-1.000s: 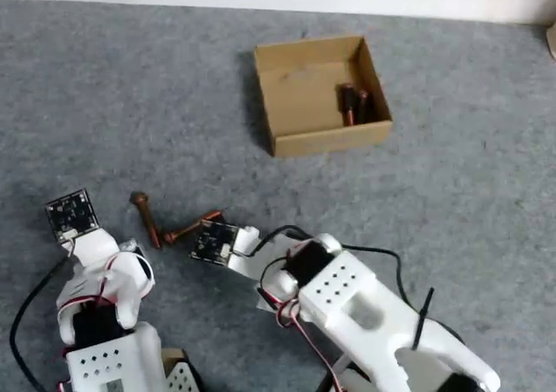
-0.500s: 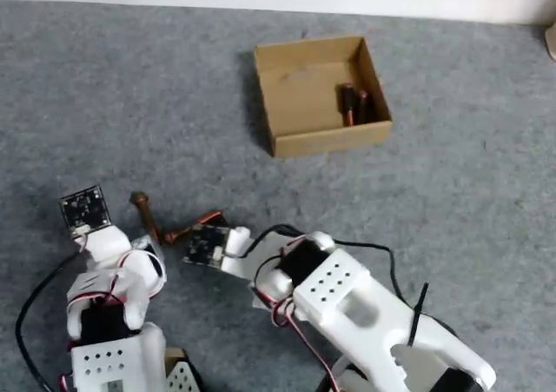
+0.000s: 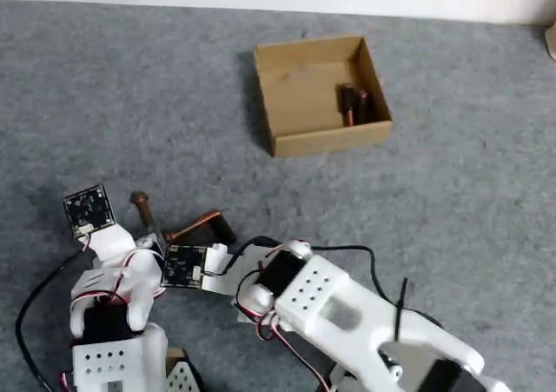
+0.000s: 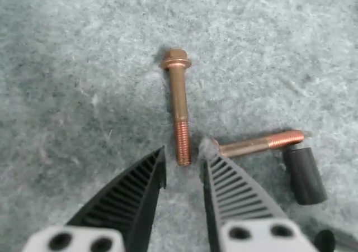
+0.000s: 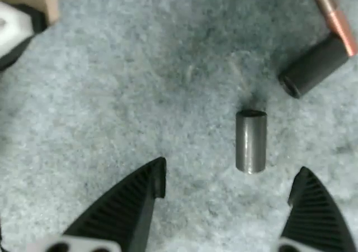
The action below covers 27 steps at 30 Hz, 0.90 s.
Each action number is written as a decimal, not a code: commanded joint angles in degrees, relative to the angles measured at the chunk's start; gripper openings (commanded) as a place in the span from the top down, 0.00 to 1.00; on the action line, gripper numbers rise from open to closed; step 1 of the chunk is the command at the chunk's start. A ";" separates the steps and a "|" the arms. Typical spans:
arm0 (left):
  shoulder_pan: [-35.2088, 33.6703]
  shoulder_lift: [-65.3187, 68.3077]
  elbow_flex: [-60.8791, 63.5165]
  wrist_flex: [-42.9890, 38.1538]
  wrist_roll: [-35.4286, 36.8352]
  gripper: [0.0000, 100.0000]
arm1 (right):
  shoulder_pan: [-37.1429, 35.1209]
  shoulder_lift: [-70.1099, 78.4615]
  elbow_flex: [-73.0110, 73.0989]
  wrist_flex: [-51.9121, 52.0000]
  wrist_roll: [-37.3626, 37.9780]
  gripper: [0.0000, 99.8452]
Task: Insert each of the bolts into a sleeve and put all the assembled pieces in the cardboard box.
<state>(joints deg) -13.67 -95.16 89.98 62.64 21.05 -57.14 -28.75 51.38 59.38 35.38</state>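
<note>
Two copper bolts lie on the grey carpet: one bolt (image 4: 178, 104) (image 3: 143, 213) points its threaded tip into the narrow gap of my open left gripper (image 4: 183, 158). The second bolt (image 4: 256, 144) (image 3: 195, 226) lies crosswise, its tip beside a black sleeve (image 4: 305, 175) (image 3: 224, 229). Another dark sleeve (image 5: 250, 141) lies between the wide-open fingers of my right gripper (image 5: 230, 174), untouched. The first sleeve (image 5: 315, 66) and a bolt tip (image 5: 334, 18) lie beyond it. The cardboard box (image 3: 300, 96) stands farther back with assembled pieces (image 3: 353, 103) inside.
Both arms crowd the near left of the carpet, the right wrist board (image 3: 184, 266) close beside the left arm (image 3: 117, 275). In the right wrist view, a white part of the left arm (image 5: 12, 24) sits at the edge. Open carpet lies between the bolts and the box.
The right arm has swung left, its wrist now beside the left arm and over a sleeve. The left wrist has shifted slightly right, toward the bolt.
</note>
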 commanded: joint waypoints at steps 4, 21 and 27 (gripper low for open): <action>0.92 0.13 -1.10 -1.49 0.44 0.88 | -0.57 6.90 -2.51 -2.77 -0.79 0.68; 0.40 0.04 2.15 -8.00 0.00 0.88 | 7.87 7.60 -12.26 0.31 3.16 0.68; -3.21 0.13 1.45 -10.99 -1.41 0.88 | 9.89 7.69 -12.44 -0.04 4.40 0.68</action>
<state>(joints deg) -15.69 -95.16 92.97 53.58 20.09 -48.26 -21.19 41.19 59.21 38.81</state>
